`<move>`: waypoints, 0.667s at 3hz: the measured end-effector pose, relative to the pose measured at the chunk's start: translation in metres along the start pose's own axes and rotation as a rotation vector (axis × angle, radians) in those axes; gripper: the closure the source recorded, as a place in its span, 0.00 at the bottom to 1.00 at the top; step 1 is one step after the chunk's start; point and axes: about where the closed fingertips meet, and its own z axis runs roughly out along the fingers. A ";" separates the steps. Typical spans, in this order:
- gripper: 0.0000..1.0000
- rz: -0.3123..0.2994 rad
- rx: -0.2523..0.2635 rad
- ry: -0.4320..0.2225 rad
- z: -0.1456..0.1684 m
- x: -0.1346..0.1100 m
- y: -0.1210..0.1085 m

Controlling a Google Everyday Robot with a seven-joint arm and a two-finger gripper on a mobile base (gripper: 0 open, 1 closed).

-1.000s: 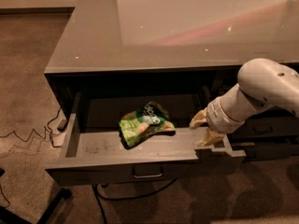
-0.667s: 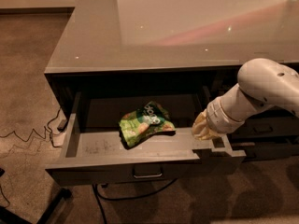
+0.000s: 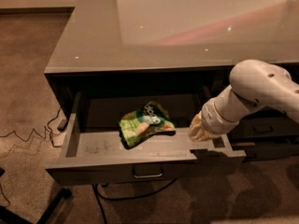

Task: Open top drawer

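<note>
The top drawer [image 3: 93, 169] stands pulled out from under the grey counter, its dark front facing me with a small metal pull [image 3: 147, 172] at centre. Its light scuffed floor [image 3: 100, 146] shows, and a green snack bag [image 3: 144, 122] lies on it. My gripper [image 3: 202, 130], at the end of the white arm [image 3: 257, 90], is low at the drawer's right end, just inside the right side wall and to the right of the bag. Its tip is in plain view, pointing down at the drawer floor.
The glossy grey countertop [image 3: 187, 27] spans the top of the view. More grey drawer fronts [image 3: 264, 127] sit to the right behind my arm. Cables [image 3: 28, 136] trail over the carpet at left, and a dark bar [image 3: 28, 209] lies at bottom left.
My gripper has shifted slightly left, from over the drawer's right side wall to just inside it. The drawer and the bag have not moved.
</note>
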 end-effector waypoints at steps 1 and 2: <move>1.00 -0.012 -0.031 0.009 0.016 -0.005 0.004; 1.00 -0.032 -0.067 0.021 0.035 -0.013 0.009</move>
